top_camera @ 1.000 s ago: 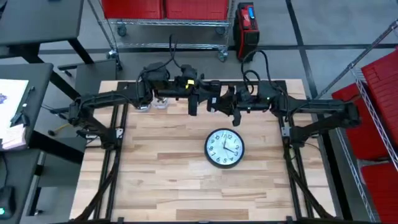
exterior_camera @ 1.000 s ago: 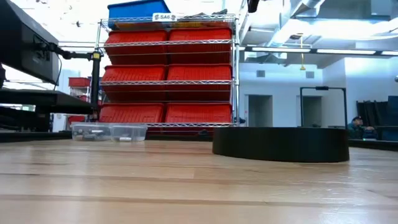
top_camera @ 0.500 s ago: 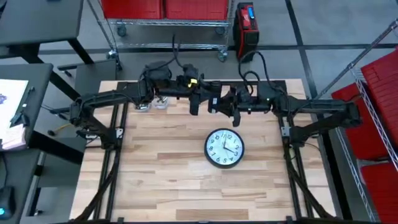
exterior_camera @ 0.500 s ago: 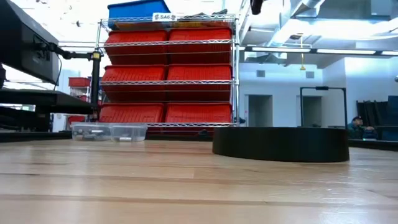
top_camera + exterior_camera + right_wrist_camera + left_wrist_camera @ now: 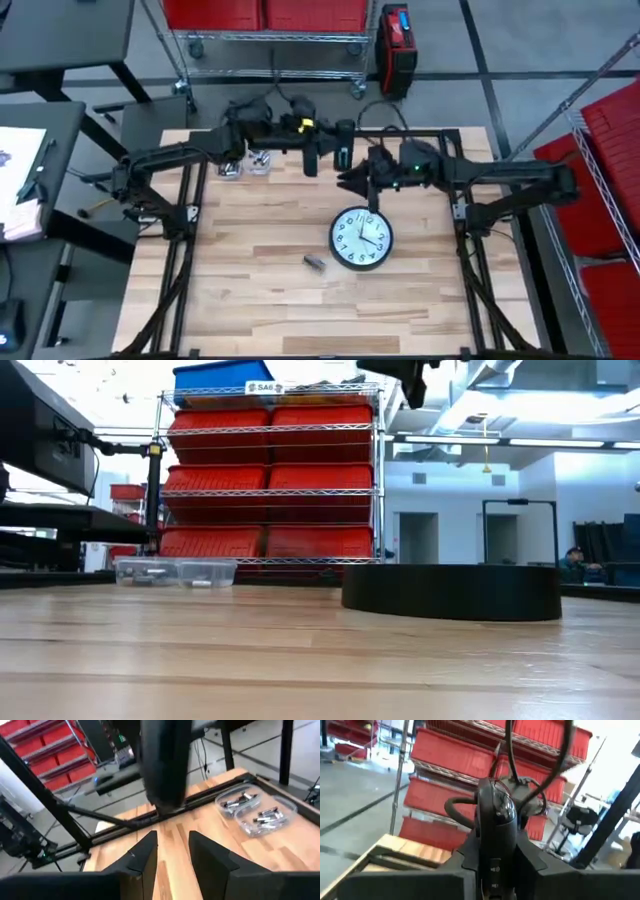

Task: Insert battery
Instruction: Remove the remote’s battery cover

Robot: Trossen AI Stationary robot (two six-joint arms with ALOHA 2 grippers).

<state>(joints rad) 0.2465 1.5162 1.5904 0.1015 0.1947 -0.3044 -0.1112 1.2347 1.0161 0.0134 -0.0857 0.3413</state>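
A small dark battery (image 5: 314, 262) lies loose on the wood table, just left of the round clock (image 5: 361, 238). The clock rests face up and shows as a black disc in the low view (image 5: 450, 592). My left gripper (image 5: 327, 157) holds a black device above the table's far middle. My right gripper (image 5: 353, 180) hovers open just beyond the clock's far edge, and nothing is between its fingers (image 5: 170, 855). Neither gripper touches the battery or the clock.
Two clear trays of batteries (image 5: 245, 165) stand at the far left of the table and also show in the right wrist view (image 5: 255, 812) and the low view (image 5: 175, 571). Red bin shelves (image 5: 270, 480) stand beyond the far edge. Bare wood lies near the front edge.
A battery has dropped onto the table left of the clock, where none lay before. My right gripper has moved a little toward the clock and down, its tip now showing at the top of the low view. My left gripper has shifted slightly toward the far edge.
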